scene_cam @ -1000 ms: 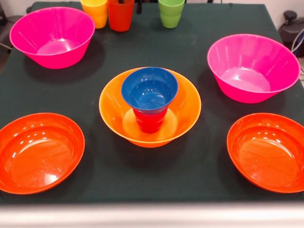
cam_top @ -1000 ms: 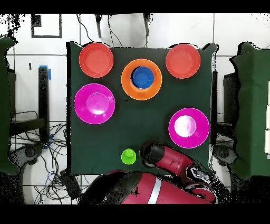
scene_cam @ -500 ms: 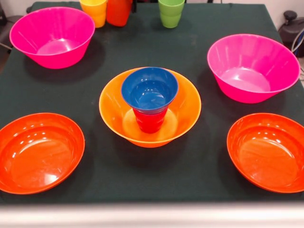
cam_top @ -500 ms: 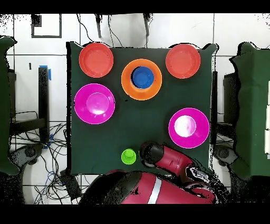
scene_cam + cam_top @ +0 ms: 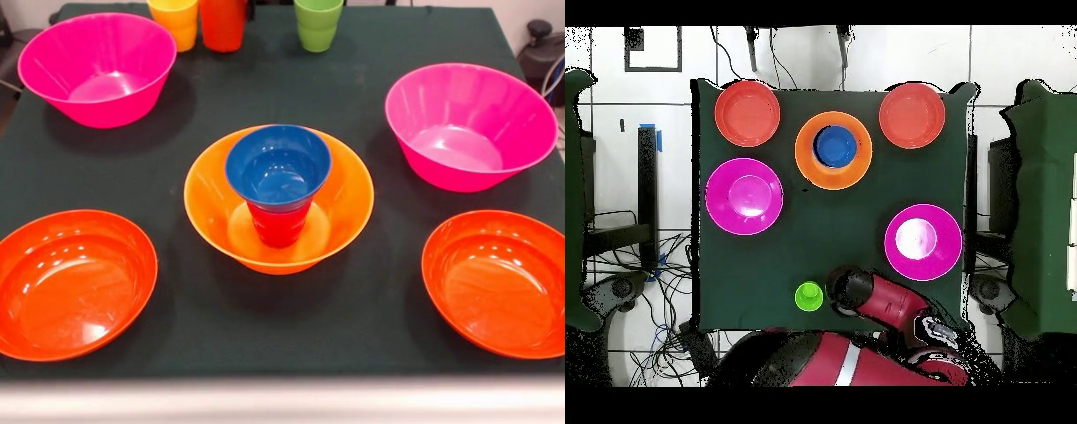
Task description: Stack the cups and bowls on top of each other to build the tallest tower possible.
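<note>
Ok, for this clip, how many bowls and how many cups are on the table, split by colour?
Pink bowls: 2
Large orange bowl: 1
Shallow red-orange bowls: 2
Blue bowl: 1
Red cup: 1
Yellow cup: 1
Orange cup: 1
Green cup: 1
Total: 6 bowls, 4 cups, 10 pieces.

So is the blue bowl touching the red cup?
Touching. The front view shows the blue bowl sitting right on the red cup's rim, no gap between them.

Red arm [image 5: 885, 300] w/ black joints, white stripe, rounded shells.
</note>
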Controlling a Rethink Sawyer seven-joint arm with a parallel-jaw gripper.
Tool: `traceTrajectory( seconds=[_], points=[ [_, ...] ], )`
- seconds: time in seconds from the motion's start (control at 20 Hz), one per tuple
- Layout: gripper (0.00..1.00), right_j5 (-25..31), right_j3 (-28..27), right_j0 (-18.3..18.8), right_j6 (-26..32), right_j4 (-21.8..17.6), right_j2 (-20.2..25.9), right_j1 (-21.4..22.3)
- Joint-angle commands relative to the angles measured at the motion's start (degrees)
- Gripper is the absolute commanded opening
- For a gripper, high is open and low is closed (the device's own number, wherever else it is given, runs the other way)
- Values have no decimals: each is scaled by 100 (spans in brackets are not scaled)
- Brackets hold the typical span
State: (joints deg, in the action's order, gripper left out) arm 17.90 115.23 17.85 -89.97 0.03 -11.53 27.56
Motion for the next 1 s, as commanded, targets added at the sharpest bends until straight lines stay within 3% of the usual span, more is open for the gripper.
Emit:
traceTrajectory(
  seconds=[0.05,0.6,1.0],
  points=[
    [0,1232,-838,-376,-478,-26,310,553],
    [0,2560,-1885,-526,-498,-55,301,688],
    [0,2822,-2536,-478,-325,-213,398,597]
  ],
)
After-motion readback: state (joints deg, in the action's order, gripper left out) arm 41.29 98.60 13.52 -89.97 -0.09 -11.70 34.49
